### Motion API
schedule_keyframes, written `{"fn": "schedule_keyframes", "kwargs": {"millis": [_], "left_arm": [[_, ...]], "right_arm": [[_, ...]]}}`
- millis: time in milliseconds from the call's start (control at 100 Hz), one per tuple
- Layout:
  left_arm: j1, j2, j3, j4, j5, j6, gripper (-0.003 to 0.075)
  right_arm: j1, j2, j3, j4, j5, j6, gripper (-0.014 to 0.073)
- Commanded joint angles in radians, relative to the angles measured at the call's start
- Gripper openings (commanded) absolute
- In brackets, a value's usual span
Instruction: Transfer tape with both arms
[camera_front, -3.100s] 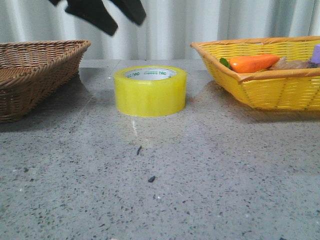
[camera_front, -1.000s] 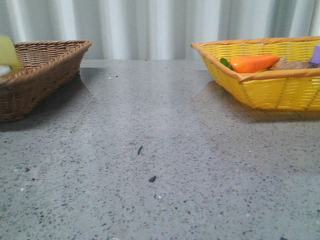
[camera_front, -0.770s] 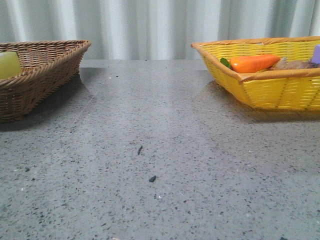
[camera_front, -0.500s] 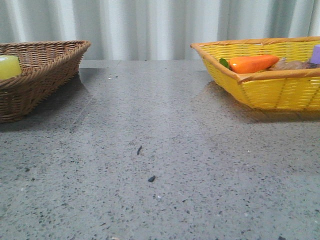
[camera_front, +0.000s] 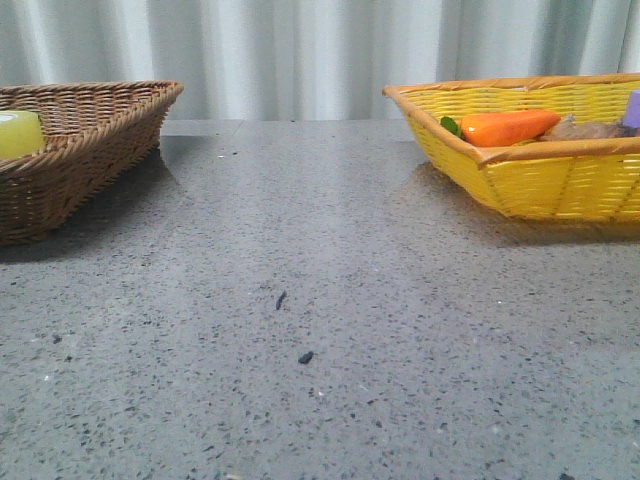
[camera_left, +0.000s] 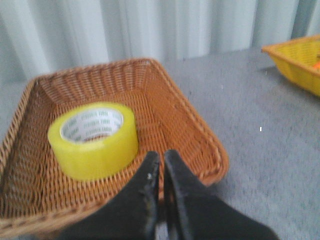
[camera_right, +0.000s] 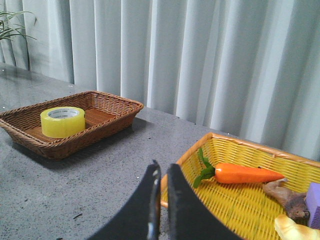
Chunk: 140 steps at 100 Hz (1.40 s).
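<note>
Tape (camera_left: 93, 139) dropped; left end effector (camera_left: 161, 165) closed, empty.

Pale pleated curtain (camera_front: 300, 50) behind, grey speckled stone tabletop (camera_front: 330, 330), soft even light

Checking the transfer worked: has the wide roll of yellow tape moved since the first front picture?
Yes. The yellow tape roll has left the grey table's middle and moved left into the brown wicker basket.
</note>
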<state>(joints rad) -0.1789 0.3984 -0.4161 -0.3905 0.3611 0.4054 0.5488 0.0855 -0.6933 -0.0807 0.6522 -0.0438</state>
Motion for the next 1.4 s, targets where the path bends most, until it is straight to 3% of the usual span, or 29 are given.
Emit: {"fn": "schedule_keyframes", "kwargs": {"millis": [0, 410, 710, 800, 1000, 1140, 1390], "left_arm": [[-0.008, 0.002, 0.013, -0.019, -0.078, -0.001, -0.002], [-0.016, -0.003, 0.164, -0.019, -0.08, -0.001, -0.002], [-0.048, -0.187, 0.271, 0.076, -0.143, 0.002, -0.002], [-0.042, -0.287, 0.333, 0.097, -0.172, -0.092, -0.002], [-0.018, -0.433, 0.43, 0.292, -0.168, -0.476, -0.002], [-0.018, -0.431, 0.428, 0.371, -0.107, -0.481, -0.002], [-0.018, -0.431, 0.428, 0.346, -0.079, -0.483, -0.002]], "right_arm": [[0.002, 0.017, -0.018, -0.02, -0.073, -0.005, -0.0042], [0.002, 0.017, -0.018, -0.02, -0.071, -0.005, -0.0041], [0.002, 0.017, -0.018, -0.02, -0.069, -0.005, -0.0042], [0.002, 0.017, -0.018, -0.02, -0.069, -0.005, -0.0041], [0.002, 0.017, -0.018, -0.02, -0.069, -0.005, -0.0042], [0.002, 0.017, -0.018, -0.02, -0.068, -0.005, -0.0042], [0.002, 0.017, -0.018, -0.02, -0.067, -0.005, -0.0042]]}}
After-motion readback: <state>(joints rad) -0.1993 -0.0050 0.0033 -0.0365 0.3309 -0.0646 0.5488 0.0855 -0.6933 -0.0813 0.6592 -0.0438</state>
